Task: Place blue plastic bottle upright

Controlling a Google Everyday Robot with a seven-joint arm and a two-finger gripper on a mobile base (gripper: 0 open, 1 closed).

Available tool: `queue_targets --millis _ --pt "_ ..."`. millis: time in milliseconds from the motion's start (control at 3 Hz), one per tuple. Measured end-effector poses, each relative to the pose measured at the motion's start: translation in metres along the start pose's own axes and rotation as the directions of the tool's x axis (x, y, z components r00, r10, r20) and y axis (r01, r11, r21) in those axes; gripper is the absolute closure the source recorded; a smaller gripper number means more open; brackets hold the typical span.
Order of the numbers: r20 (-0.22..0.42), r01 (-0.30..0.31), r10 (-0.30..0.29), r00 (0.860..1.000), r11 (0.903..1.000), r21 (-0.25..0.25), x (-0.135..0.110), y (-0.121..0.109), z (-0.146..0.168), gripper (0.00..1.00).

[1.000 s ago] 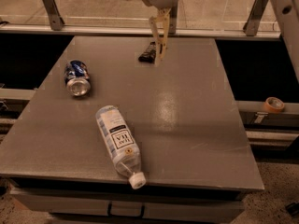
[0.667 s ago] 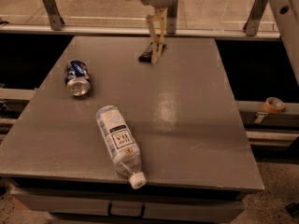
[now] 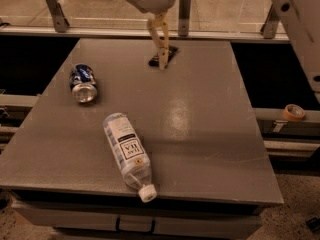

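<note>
1. The blue plastic bottle [image 3: 127, 151] lies on its side near the front edge of the table [image 3: 215, 119]. Its white cap [image 3: 147, 194] points toward the front edge, and its base points back and slightly left. The white label with the dark square logo faces up. Nothing touches the bottle.
2. A blue can [image 3: 83, 82] also lies on its side. It is behind and to the left of the bottle, well apart from it, and is not part of the task.
3. The gripper [image 3: 162, 64] hangs at the far side of the table, well apart from the bottle. It points down, just in front of a small dark flat object [image 3: 171, 52]. This view does not show whether the claw is open or closed. It appears to hold nothing.
4. Over the past second, the gripper has drifted a little to the left along the far side of the table. The bottle and the can have not moved.
5. This suggests the task has barely begun. The arm seems to be starting its approach, and the bottle still has to be reached, grasped and tipped onto its base.
6. A roll of tape [image 3: 293, 111] rests on a rail to the right, off the table.
</note>
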State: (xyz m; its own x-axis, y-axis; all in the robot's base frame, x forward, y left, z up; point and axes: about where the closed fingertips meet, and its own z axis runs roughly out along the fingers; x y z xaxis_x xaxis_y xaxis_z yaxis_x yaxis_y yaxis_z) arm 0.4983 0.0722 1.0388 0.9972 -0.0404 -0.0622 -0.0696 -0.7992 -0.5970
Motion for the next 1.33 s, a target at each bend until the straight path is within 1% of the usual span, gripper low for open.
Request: queue_targets --millis 333,667,1000,1333 --pt "-0.04 0.15 -0.157 0.987 0.9782 -0.143 0.0 0.023 0.008 0.0" --pt "-0.036 0.251 -0.269 0.962 0.9329 -0.258 0.006 0.052 0.013 0.0" --pt "-0.002 0.282 -0.299 0.954 0.9009 -0.33 0.011 0.08 0.024 0.0" --pt "0.051 0.273 -0.275 0.96 0.8844 -0.378 0.007 0.115 0.038 0.0"
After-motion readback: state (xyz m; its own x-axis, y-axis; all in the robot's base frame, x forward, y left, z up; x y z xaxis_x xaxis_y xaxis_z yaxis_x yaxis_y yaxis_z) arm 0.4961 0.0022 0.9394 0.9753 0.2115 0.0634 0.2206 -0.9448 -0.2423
